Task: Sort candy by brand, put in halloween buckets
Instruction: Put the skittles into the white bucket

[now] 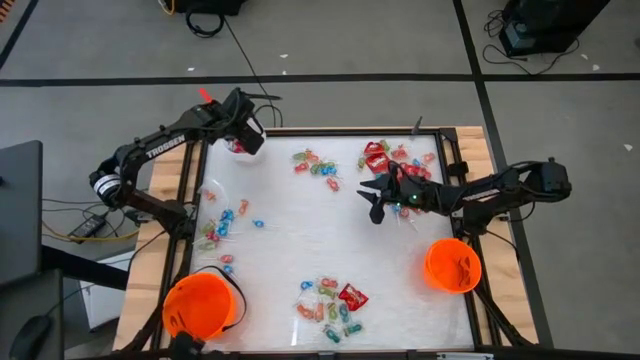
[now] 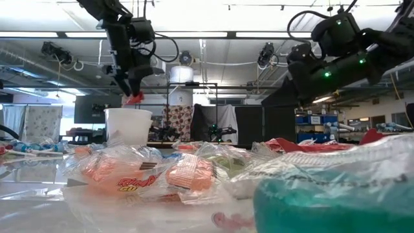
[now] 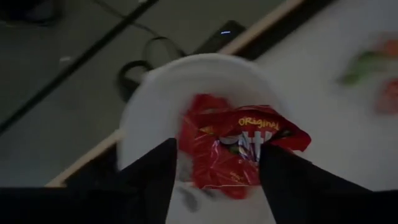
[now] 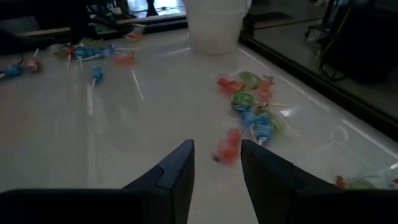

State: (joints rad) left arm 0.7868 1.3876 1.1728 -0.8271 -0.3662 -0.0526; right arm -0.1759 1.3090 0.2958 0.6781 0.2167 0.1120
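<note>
L gripper (image 3: 214, 165) hangs over the white pail (image 3: 155, 81) at the table's far-left corner, jaws spread wide. A red packet (image 3: 239, 146) marked "Original" sits between the two fingers (image 3: 152, 180), above the pail's mouth; can't tell if either finger touches it. More red wrapper shows inside the pail beneath. In low view the same packet shows as a red scrap just above the pail rim, under the gripper tip.

R gripper (image 4: 216, 163) hovers above the table at mid-right, jaws partly apart w/ nothing between them. Just ahead of its fingers: a pink-orange wrapped piece (image 4: 227, 146), then a small cluster of green, blue & orange sweets (image 4: 255, 109). Further off in that view, blue-wrapped lollipops (image 4: 93, 56) lie scattered near the white pail.

Candy on the table (image 1: 290, 250), high view:
- red packets (image 1: 380, 155) in a pile at the far-right, just beyond the R gripper
- mixed pastel pieces (image 1: 315, 165) at far-center
- blue/pink lollipops (image 1: 225, 225) along the left side
- a near-center heap of pastel pieces (image 1: 325, 305) w/ one red packet (image 1: 353, 296) on its right edge

Two orange pails: one (image 1: 200, 305) at the near-left corner, one (image 1: 452, 265) at the right edge, near side of the R arm; the right one holds some candy, kind not clear.
</note>
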